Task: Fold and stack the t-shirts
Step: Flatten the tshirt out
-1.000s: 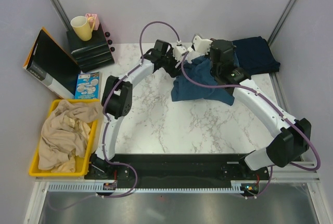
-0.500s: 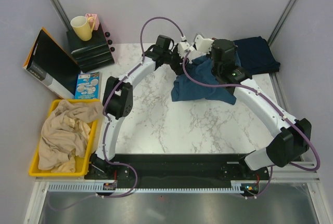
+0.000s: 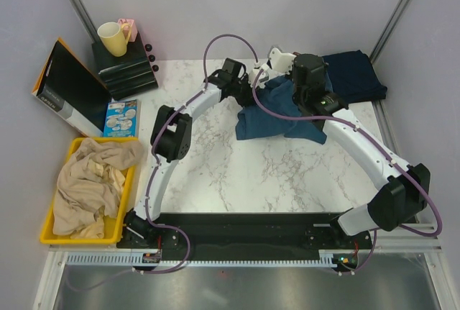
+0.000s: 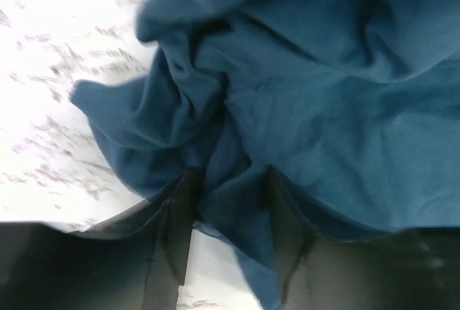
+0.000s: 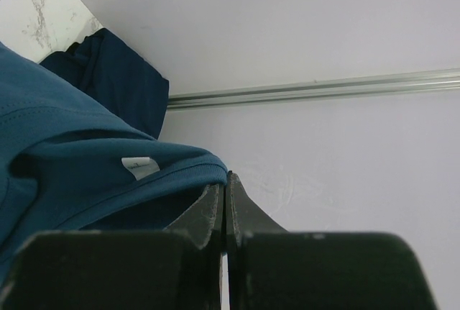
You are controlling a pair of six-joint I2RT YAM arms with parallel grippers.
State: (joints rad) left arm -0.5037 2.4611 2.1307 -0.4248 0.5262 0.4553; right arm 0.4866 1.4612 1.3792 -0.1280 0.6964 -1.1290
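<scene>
There were two shirts: one blue t-shirt (image 3: 273, 119) and one navy t-shirt (image 3: 356, 80). There was one yellow cup (image 3: 111, 38), one yellow tray (image 3: 127, 206), one tan cloth pile (image 3: 90, 184) and one black box (image 3: 123, 71).

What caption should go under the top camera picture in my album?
Robot laundry day: a crumpled blue shirt on the marble table, navy shirt in the far-right corner.

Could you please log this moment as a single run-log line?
right gripper: shut on steel-blue t-shirt collar | left gripper: open, astride a fold of it | navy t-shirt: at far right corner
</scene>
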